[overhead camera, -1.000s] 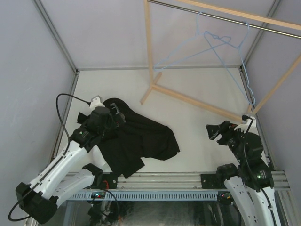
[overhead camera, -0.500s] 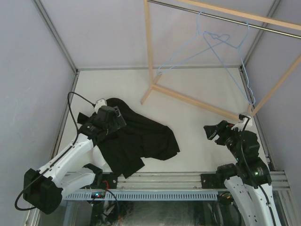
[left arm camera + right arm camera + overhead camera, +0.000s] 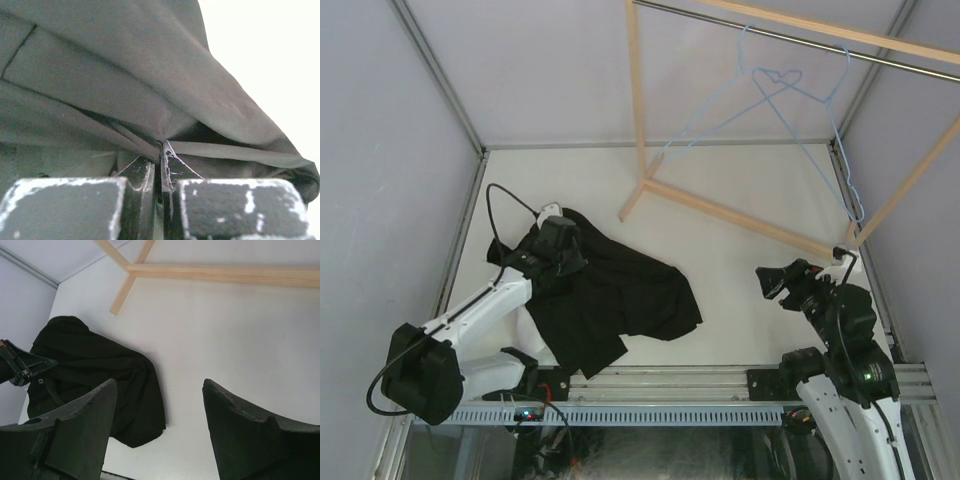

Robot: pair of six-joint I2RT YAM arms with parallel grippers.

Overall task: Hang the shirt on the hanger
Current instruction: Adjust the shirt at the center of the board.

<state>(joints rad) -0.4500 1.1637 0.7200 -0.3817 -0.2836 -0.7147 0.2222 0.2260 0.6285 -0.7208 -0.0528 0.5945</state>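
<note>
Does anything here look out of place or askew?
The black garment lies crumpled in a heap at the left of the table, with a fold pinched in the left end effector. The blue hangers on the rail hang tilted.

A black shirt is seen crumpled on the left half of a white table. The left gripper is closed on a fold at the shirt's far left edge, with its arm stretched out low from the near left corner. The right gripper is held above the table near its right edge, well apart from the shirt. Farther back, a wooden rack is stood on the table, and pale blue wire hangers are hung from its metal rod.
</note>
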